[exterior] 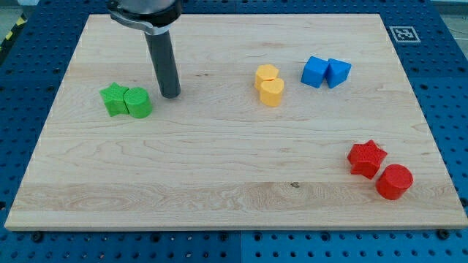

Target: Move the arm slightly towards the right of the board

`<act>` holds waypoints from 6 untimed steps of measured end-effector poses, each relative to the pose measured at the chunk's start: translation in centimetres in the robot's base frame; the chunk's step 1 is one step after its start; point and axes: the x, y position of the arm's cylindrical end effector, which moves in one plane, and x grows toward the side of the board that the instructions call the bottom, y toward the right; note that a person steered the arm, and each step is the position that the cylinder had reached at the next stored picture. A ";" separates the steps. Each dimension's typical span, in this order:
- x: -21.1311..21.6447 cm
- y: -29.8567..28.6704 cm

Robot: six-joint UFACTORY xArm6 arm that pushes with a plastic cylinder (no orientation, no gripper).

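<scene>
My tip (170, 94) rests on the wooden board (219, 161) in the upper left part of the view. It stands just right of and slightly above a green cylinder (138, 103), which touches a green star (114, 98) on its left. A yellow hexagon-like block (267, 74) and a yellow heart (272, 93) sit together right of the tip, near the middle. A blue cube (315, 71) and a blue triangular block (338, 72) lie further right. A red star (366, 158) and a red cylinder (395, 181) sit at the lower right.
The board lies on a blue perforated table (446, 88). A black-and-white marker tag (404, 33) is at the board's top right corner. The arm's dark body (144, 11) hangs over the board's top edge.
</scene>
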 end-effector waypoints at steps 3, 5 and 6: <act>0.2 1.9; 0.3 2.1; 0.3 2.1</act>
